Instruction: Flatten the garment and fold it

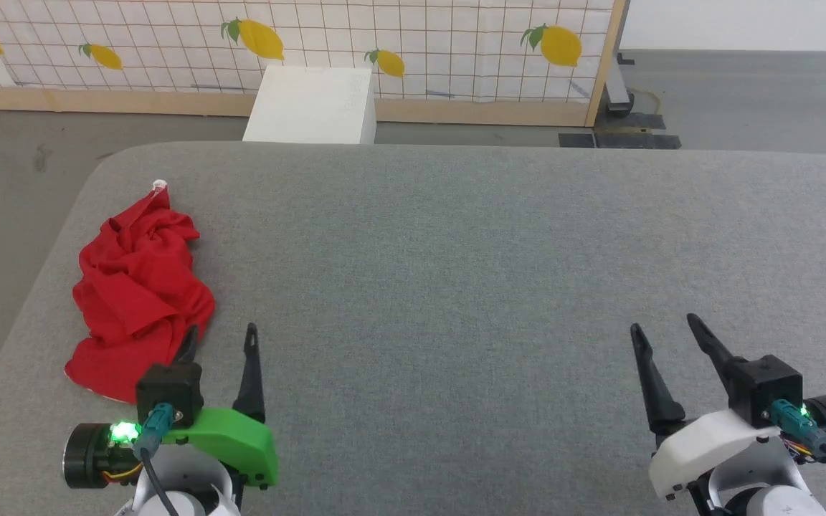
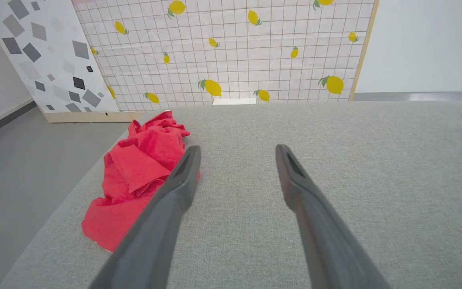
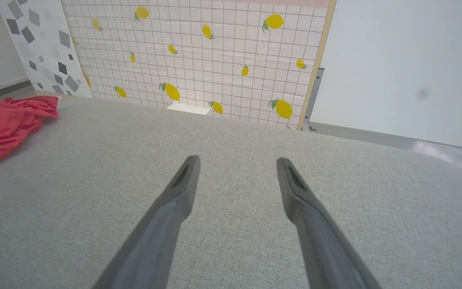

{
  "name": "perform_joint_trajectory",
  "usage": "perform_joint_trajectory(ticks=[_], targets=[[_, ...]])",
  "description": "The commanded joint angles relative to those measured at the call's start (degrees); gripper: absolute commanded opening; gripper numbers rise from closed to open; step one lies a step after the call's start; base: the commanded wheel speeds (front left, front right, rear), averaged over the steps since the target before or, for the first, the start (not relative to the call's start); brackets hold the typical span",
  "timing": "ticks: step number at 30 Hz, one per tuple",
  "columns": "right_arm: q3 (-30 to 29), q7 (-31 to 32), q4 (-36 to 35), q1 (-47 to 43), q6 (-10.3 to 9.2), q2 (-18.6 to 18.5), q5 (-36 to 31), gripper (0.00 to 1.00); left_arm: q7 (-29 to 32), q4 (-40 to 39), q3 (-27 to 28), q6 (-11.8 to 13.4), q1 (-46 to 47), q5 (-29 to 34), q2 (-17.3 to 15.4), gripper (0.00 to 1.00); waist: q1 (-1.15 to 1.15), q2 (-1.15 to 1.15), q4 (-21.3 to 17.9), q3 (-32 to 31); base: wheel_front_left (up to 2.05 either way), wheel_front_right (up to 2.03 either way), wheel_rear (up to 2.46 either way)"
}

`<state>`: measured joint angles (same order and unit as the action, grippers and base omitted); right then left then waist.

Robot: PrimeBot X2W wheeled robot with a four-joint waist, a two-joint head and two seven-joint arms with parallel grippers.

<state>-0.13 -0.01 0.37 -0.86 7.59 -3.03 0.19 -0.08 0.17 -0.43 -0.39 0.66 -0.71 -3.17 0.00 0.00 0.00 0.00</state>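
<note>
I can see the garment [image 1: 137, 301] lying in a crumpled red heap on the left side of the table [image 1: 456, 287], close to its left edge. It is bunched and twisted, with folds running over one another. A small whitish bit pokes out at its far tip, and a thin pale edge shows under its near hem. I cannot make out any lettering on it as it lies.

My left gripper [image 1: 221, 331] sits at the lower left of the head view, its two dark fingers spread wide with nothing between them. Its outer finger overlaps the near right edge of the garment in that view. In the left wrist view the same finger's tip lies right at the border of the cloth, and I cannot tell whether it touches. The inner finger is over bare grey table.

My right gripper [image 1: 662, 322] is at the lower right, well apart from the garment. Its fingers are likewise spread wide and hold nothing, with bare table beneath them. In the right wrist view the red heap shows far off at the left edge.

Beyond the table stands a screen [image 1: 456, 43] printed with a grid and yellow lemons, with a white box [image 1: 312, 107] in front of it and grey floor [image 1: 11, 165] around
</note>
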Motion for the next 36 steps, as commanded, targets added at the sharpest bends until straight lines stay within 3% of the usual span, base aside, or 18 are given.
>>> perform_joint_trajectory(ticks=[1,16,36], targets=[[-0.05,-0.26,0.09,0.06,0.0,0.0,0.14,1.0,-0.26,0.15,-0.14,0.2,0.03,-0.2,0.01,1.0,0.0,0.0,0.03,0.01,0.0,0.0,0.0],[-0.41,-2.03,0.91,0.48,-0.01,0.02,0.04,1.0,-2.05,1.46,-1.03,1.69,0.45,-1.36,-0.14,1.0,0.0,0.0,2.73,0.03,0.0,0.0,0.0],[-0.29,-4.4,2.19,0.92,-0.03,0.04,0.65,1.0,-4.42,1.37,-0.87,3.4,-0.54,-2.92,-1.05,1.0,0.0,0.0,11.68,-0.07,0.0,0.0,0.0]])
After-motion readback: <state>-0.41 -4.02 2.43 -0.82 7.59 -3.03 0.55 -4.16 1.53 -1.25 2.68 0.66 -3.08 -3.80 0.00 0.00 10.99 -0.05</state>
